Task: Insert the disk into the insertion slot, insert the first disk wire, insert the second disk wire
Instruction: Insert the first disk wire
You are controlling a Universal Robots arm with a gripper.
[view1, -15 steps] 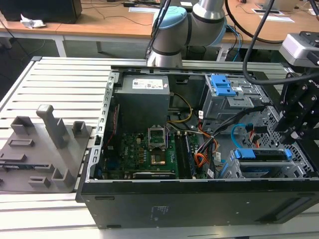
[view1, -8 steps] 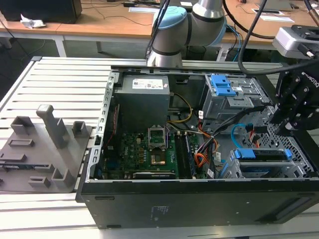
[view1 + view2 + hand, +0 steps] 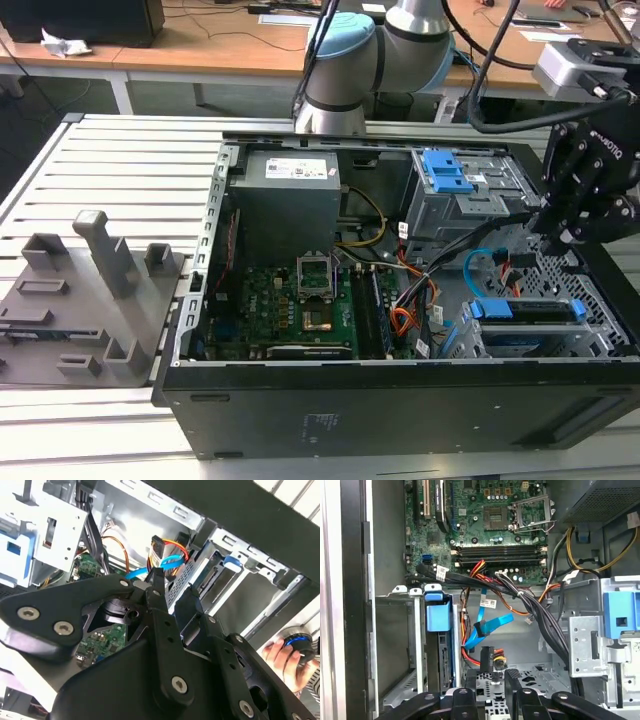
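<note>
Case: a black tower case (image 3: 400, 400) lay on its side on a slatted metal table (image 3: 120, 160), open side up.
Insertion slot: the light grey sheet-metal insertion slot (image 3: 418, 645) sat just inside the near wall, toward the exterior view's right.
Disk: the disk (image 3: 527, 310) was already seated in that slot, standing on edge. Its long axis ran from the exterior view's left to its right, parallel to the near wall. A narrow edge faced up out of the case, with bright blue plastic caddy tabs at both ends.
Second disk wire: the thin, flat, light blue second disk wire (image 3: 497, 621) curved in a loose loop just beyond the disk, carrying a dark plug. Where its ends went could not be told.
Gripper: the black metal gripper (image 3: 172, 582) hung over perforated sheet metal behind the slot. Its fingers (image 3: 463, 700) stood apart with nothing clamped between them, the tips near the blue loop.
Wire bundle: an orange-and-black wire bundle (image 3: 487, 657) ended in a black plug just ahead of the fingertips.
Tall cage: a taller grey cage (image 3: 470, 200) with a blue latch (image 3: 445, 172) stood farther in.
Motherboard: a flat green motherboard (image 3: 270, 310) carried a square metal socket.
Power supply: a plain grey power supply (image 3: 285, 200) sat against the far wall.
Arm: the arm (image 3: 375, 55), silver tubing with a light blue joint cap, rose behind the case.
Hand: in the second wrist view a person's hand (image 3: 280, 652) outside the case held a round, blue-ringed thing.
</note>
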